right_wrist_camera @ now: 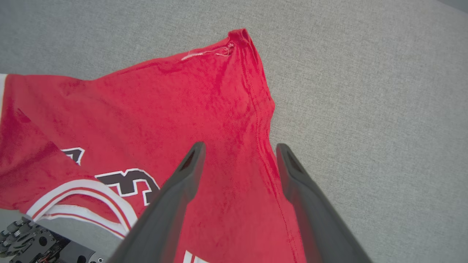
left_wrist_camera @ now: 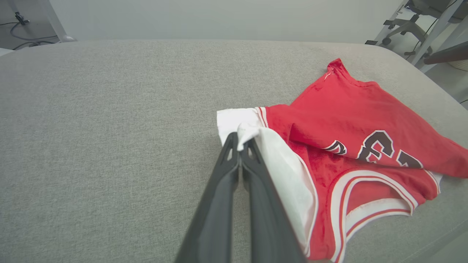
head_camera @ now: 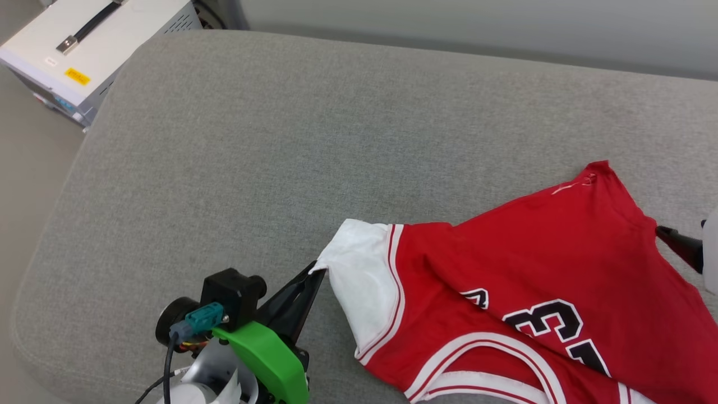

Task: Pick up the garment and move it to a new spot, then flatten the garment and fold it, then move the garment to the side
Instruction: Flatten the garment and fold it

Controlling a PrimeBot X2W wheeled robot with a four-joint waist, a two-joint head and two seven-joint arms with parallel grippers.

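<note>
The garment (head_camera: 538,264) is a red jersey with a white sleeve (head_camera: 364,275) and a black number, lying crumpled on the right half of a grey cushioned surface (head_camera: 269,146). My left gripper (head_camera: 315,270) is at the lower left, shut on the corner of the white sleeve. In the left wrist view the garment (left_wrist_camera: 347,117) spreads to the right, and the white cloth is pinched at the tip of my left gripper (left_wrist_camera: 239,144). My right gripper (right_wrist_camera: 239,148) stands open just above the red hem of the garment (right_wrist_camera: 204,102), holding nothing. One dark fingertip (head_camera: 679,246) shows at the head view's right edge.
A white equipment case (head_camera: 84,50) with a black handle stands on the floor off the cushion's far left corner. The cushion's rounded left edge (head_camera: 39,264) drops to the floor. Chair and desk legs (left_wrist_camera: 406,25) stand beyond the far right.
</note>
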